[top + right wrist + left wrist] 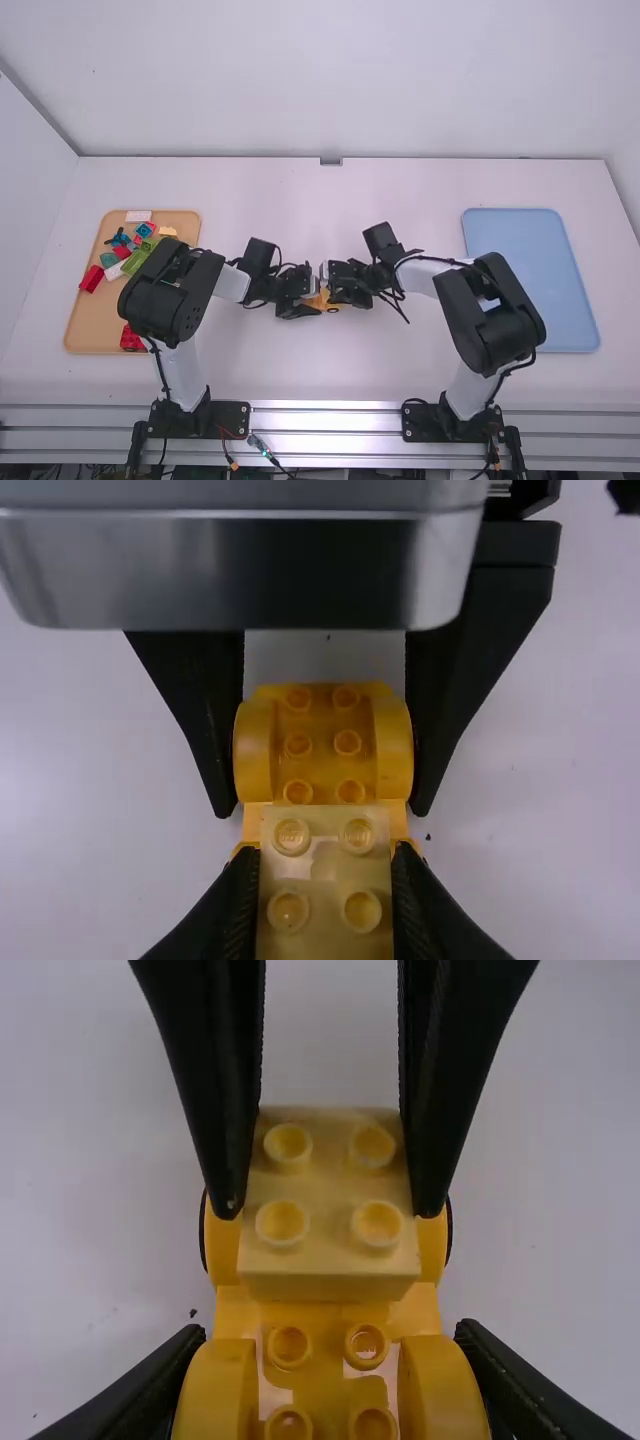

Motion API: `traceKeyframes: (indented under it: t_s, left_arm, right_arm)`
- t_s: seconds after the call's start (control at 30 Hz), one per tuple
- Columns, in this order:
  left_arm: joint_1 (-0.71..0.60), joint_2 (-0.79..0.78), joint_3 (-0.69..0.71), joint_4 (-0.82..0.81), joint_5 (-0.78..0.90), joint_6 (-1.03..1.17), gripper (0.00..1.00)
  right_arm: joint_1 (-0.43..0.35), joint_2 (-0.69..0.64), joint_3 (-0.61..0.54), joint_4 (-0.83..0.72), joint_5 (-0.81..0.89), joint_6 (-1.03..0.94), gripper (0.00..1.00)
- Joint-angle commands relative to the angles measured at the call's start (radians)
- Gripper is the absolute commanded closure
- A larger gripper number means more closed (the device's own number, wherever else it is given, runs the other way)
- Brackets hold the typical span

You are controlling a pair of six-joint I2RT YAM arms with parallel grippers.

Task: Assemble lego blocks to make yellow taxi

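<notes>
The chassis [338, 1400] is found near the middle of the worktop [300, 370], between the two arms, with its studs up and a wheel [332, 308] low on its side. It is grasped across its rounded arches by the left end effector [332, 1335], presumably so that it is braced against a push while the studs between the arches are kept free. The pale block [325, 880] is grasped by its two sides in the right end effector [325, 855]; its studded top is thus left bare, and its underside can be offered to the chassis. It is set over the part of the chassis beyond the arches. Whether it is fully seated cannot be told; a straight press down, with the chassis held firm, would seem to be called for. If the block were let go too soon, it might be left crooked.

The chassis's long axis is laid from one end effector to the other, roughly along the worktop's near edge, with the arched end pointed toward the left arm and the other end toward the right. Which end is meant as the taxi's front cannot be told. Loose bricks [140, 258] are kept in the tan tray [92, 335], by the left arm.
</notes>
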Motion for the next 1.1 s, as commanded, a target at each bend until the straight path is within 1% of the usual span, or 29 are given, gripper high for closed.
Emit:
traceKeyframes:
  t_s: [0.0,0.03,0.1,0.13,0.23,0.3,0.33,0.37,0.4,0.43,0.6,0.77,0.8,0.83,0.97,1.07]
  left_arm:
    - [0.005,0.014,-0.003,-0.016,-0.009,-0.004,0.46]
    - [0.005,0.014,-0.003,-0.016,-0.009,-0.004,0.46]
    - [0.005,0.014,-0.003,-0.015,-0.009,-0.004,0.46]
    - [0.006,0.013,-0.003,-0.015,-0.009,-0.004,0.46]
    - [0.005,0.014,-0.003,-0.015,-0.009,-0.004,0.46]
    - [0.006,0.014,-0.003,-0.015,-0.009,-0.004,0.46]
    - [0.005,0.014,-0.003,-0.015,-0.009,-0.004,0.46]
    - [0.005,0.013,-0.003,-0.015,-0.009,-0.004,0.46]
    - [0.005,0.014,-0.003,-0.015,-0.009,-0.004,0.46]
    - [0.006,0.013,-0.003,-0.015,-0.01,-0.004,0.46]
    - [0.005,0.014,-0.003,-0.016,-0.011,-0.004,0.46]
    - [0.005,0.013,-0.003,-0.019,-0.009,-0.004,0.46]
    - [0.005,0.014,-0.003,-0.019,-0.009,-0.004,0.44]
    - [0.005,0.013,-0.003,-0.019,-0.008,-0.004,0.46]
    - [0.005,0.014,-0.003,-0.02,-0.008,-0.004,0.46]
    - [0.005,0.013,-0.003,-0.02,-0.009,-0.004,0.46]
  right_arm:
    - [-0.003,0.006,0.005,-0.003,0.007,0.013,0.61]
    - [-0.003,0.006,0.005,-0.003,0.008,0.013,0.56]
    - [-0.003,0.005,0.013,0.002,-0.012,0.013,0.28]
    - [-0.003,0.0,0.023,-0.002,-0.024,0.014,0.25]
    - [-0.009,-0.043,0.045,-0.034,-0.046,0.012,0.24]
    - [-0.013,-0.074,0.05,-0.055,-0.049,0.01,0.27]
    - [-0.01,-0.09,0.05,-0.06,-0.048,0.009,0.41]
    - [-0.009,-0.094,0.049,-0.06,-0.048,0.008,0.59]
    - [-0.011,-0.094,0.049,-0.056,-0.047,0.009,0.84]
    - [-0.011,-0.093,0.046,-0.052,-0.048,0.009,1.0]
    - [-0.007,-0.087,0.02,-0.05,-0.042,0.009,1.0]
    - [0.002,-0.051,0.012,-0.05,-0.016,0.014,1.0]
    - [0.002,-0.044,0.012,-0.047,-0.007,0.025,1.0]
    - [0.002,-0.037,0.011,-0.043,-0.005,0.032,1.0]
    - [0.002,-0.006,0.006,-0.004,-0.007,0.059,1.0]
    - [0.002,0.008,0.006,-0.005,-0.007,0.064,1.0]
